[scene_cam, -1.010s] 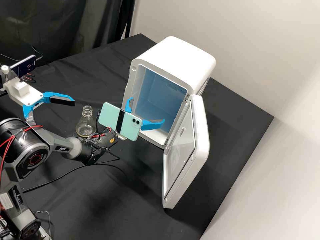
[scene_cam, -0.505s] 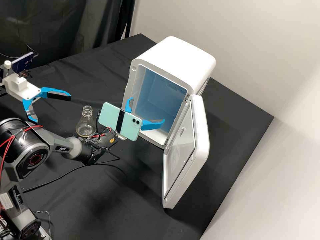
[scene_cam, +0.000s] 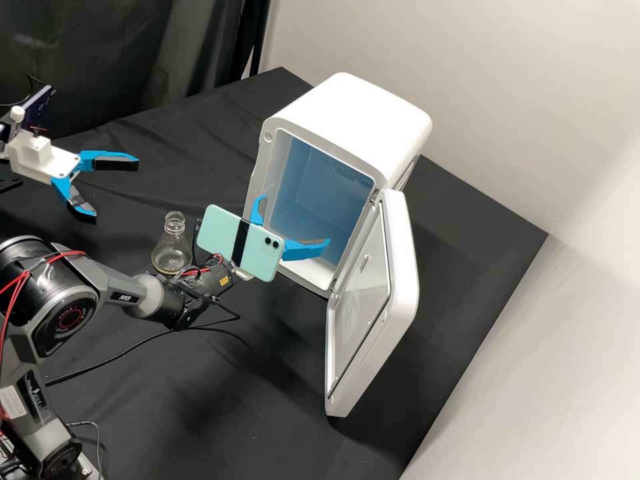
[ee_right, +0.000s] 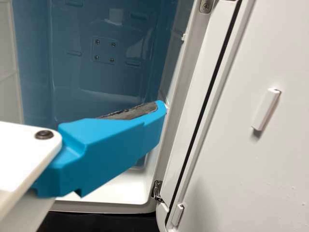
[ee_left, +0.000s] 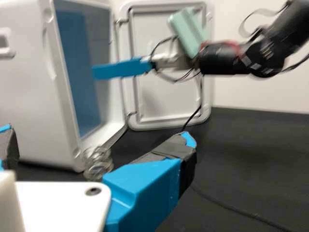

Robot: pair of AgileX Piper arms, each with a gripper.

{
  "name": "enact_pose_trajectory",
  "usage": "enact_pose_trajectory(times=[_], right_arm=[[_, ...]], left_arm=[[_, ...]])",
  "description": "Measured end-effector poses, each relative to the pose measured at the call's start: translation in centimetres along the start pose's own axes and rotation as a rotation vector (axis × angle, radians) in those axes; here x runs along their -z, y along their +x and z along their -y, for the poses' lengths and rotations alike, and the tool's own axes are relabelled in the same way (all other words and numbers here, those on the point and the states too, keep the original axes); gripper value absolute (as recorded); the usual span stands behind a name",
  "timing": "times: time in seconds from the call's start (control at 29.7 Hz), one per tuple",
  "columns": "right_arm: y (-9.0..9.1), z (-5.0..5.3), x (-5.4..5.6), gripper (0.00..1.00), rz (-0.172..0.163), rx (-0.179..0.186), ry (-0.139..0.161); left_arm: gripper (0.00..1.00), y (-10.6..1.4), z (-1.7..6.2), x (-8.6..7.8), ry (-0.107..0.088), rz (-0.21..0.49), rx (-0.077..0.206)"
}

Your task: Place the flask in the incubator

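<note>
A clear glass flask (scene_cam: 172,245) stands upright on the black bench, left of the white incubator (scene_cam: 360,120). The incubator's door (scene_cam: 373,300) hangs open and shows a blue inside (scene_cam: 313,193). My left gripper (scene_cam: 90,183) hovers open and holding nothing, up and to the left of the flask and well apart from it. In the left wrist view the flask (ee_left: 96,162) shows blurred in front of the incubator (ee_left: 34,72). My right gripper (scene_cam: 287,230) is open at the incubator's mouth, one blue finger (ee_right: 111,135) reaching over the threshold beside the door (ee_right: 251,121).
A mint-green phone (scene_cam: 240,242) is mounted on the right arm's wrist, just right of the flask. Cables (scene_cam: 133,343) trail over the bench in front. A dark curtain (scene_cam: 100,53) hangs behind, and the bench edge (scene_cam: 467,373) runs along the right.
My left gripper has drawn back up and to the left, away from the flask, and turned as it went. The right arm, flask and incubator have not moved.
</note>
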Motion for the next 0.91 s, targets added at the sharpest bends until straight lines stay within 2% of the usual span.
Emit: enact_pose_trajectory(times=[0.07,0.13,0.27,0.34,0.5,0.57,0.67,0.71,0.81,0.84,0.87,0.91], right_arm=[[0.0,0.0,0.0,1.0,0.0,0.0,0.0],[0.0,0.0,0.0,1.0,0.0,0.0,0.0],[0.0,0.0,0.0,1.0,0.0,0.0,0.0],[0.0,0.0,0.0,1.0,0.0,0.0,0.0],[0.0,0.0,0.0,1.0,0.0,0.0,0.0],[0.0,0.0,0.0,1.0,0.0,0.0,0.0],[0.0,0.0,0.0,1.0,0.0,0.0,0.0],[0.0,0.0,0.0,1.0,0.0,0.0,0.0],[0.0,0.0,0.0,1.0,0.0,0.0,0.0],[0.0,0.0,0.0,1.0,0.0,0.0,0.0],[0.0,0.0,0.0,1.0,0.0,0.0,0.0],[0.0,0.0,0.0,1.0,0.0,0.0,0.0]], left_arm=[[1.0,0.2,0.43,0.5,0.018,-0.038,0.033],[1.0,0.4,0.82,0.9,0.022,-0.061,0.063],[1.0,0.6,1.57,1.2,0.025,-0.081,0.124],[1.0,0.7,1.89,1.1,0.015,-0.07,0.148],[1.0,0.7,2.39,0.6,-0.001,-0.001,0.184],[1.0,0.8,2.52,0.3,0.003,0.033,0.192],[1.0,0.9,2.75,0.2,-0.004,0.06,0.208],[1.0,1.0,2.86,0.2,-0.014,0.071,0.219],[1.0,0.8,3.05,0.3,-0.018,0.08,0.231],[1.0,0.7,3.22,0.4,-0.014,0.075,0.238],[1.0,0.6,3.31,0.5,0.001,0.059,0.24],[1.0,0.4,3.42,0.6,0.007,0.038,0.242]])
